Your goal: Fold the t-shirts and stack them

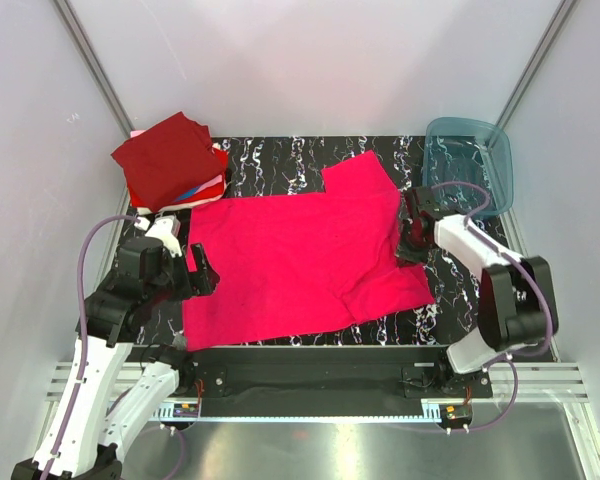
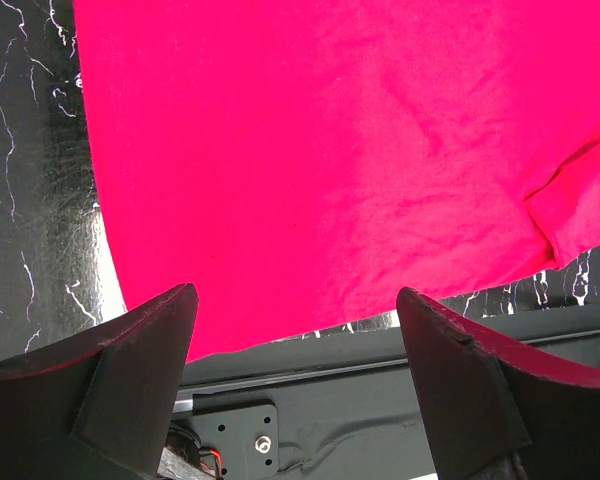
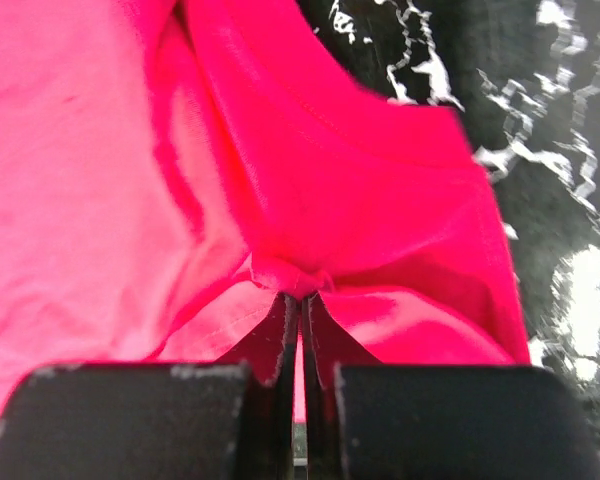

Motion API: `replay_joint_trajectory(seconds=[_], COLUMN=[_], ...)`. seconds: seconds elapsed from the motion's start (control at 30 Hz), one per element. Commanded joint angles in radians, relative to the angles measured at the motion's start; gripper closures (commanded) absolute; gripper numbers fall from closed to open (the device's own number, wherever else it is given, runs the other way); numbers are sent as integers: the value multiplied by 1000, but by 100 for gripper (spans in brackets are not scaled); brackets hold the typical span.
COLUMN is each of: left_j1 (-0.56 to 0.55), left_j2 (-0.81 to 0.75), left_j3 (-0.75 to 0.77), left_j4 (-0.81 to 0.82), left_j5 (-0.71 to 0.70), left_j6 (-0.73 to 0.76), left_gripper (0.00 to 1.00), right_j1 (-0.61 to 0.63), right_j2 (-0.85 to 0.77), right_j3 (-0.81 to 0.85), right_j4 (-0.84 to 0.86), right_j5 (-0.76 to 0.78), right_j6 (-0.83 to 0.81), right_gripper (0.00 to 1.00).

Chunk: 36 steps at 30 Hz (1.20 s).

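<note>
A bright magenta-pink t-shirt lies spread flat on the black marbled table. My right gripper is shut on a bunched pinch of its right edge, between the two sleeves; the wrist view shows the cloth puckered at the gripper. My left gripper is open and empty, held high above the shirt's left edge; in its wrist view the shirt fills the frame beyond the gripper. A stack of folded t-shirts, dark maroon on top, sits at the back left.
A teal translucent plastic bin stands at the back right corner, just behind my right arm. White walls close in on both sides. The black base rail runs along the near table edge.
</note>
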Motion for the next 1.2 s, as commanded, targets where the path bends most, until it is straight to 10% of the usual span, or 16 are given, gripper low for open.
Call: replay_joint_trajectory(seconds=[0.0,0.53,0.67,1.17], left_j1=[-4,-4,-4,-4], left_j2=[-4,2,2,2], left_j3=[-4,-6,-6,-6], left_j4=[46,46,46,45], left_j5=[5,-2,-2,-4], left_j6=[15,11,11,9], left_gripper=[13,13,13,13], right_j1=[1,2,1,1], right_j2=[-133,-328,-344,-408], right_j3=[-12,-108,-104,-121], right_j4=[-60,-100,-117,-112], right_j5=[40,-57,-76,-93], right_j6=[4,37,43,63], right_gripper=[98,100,73,100])
